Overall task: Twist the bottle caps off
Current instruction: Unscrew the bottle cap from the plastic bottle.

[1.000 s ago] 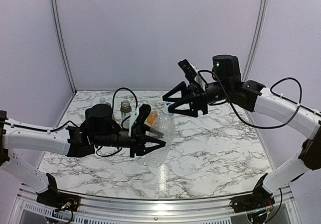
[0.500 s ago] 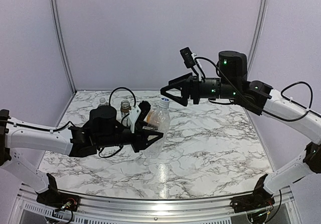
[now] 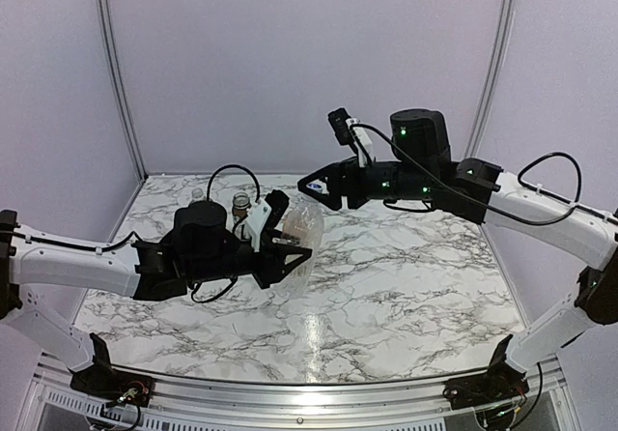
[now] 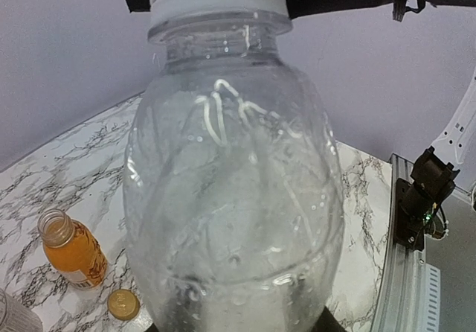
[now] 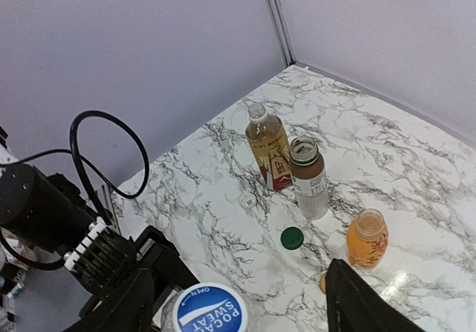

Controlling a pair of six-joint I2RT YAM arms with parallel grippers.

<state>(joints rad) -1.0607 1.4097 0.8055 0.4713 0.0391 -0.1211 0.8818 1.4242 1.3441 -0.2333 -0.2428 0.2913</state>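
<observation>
**Bench** (image 3: 415, 286): marble-patterned. It carries three bottles and some loose caps at the back left.

**Left claw** (image 3: 288, 234): clenched on the tall bottle (image 4: 230, 198). It holds the bottle off the bench with the neck leaning toward the right arm. This is judged to be a brace against twisting.

**Right claw** (image 3: 309, 187): released. Its fingers (image 5: 123, 306) stand either side of the blue-and-white cap (image 5: 210, 311) without touching it. It is judged to be lined up to grip and turn. The cap sits on the tall bottle, not yet unscrewed.

**Other bottles:** the short bottle (image 5: 307, 176) and juice bottle (image 5: 367, 246) stand open. The green cap (image 5: 291, 237) lies on the bench near both. The tea bottle (image 5: 269, 149) stands just beside the short one.

**Obscured:**
- The tall bottle fills the left wrist view, hiding that claw's own fingers and cutting off the bottle's base.
- The orange cap (image 4: 123, 304) is largely behind a finger in the right wrist view.
- Whether the tea bottle is capped cannot be told.
</observation>
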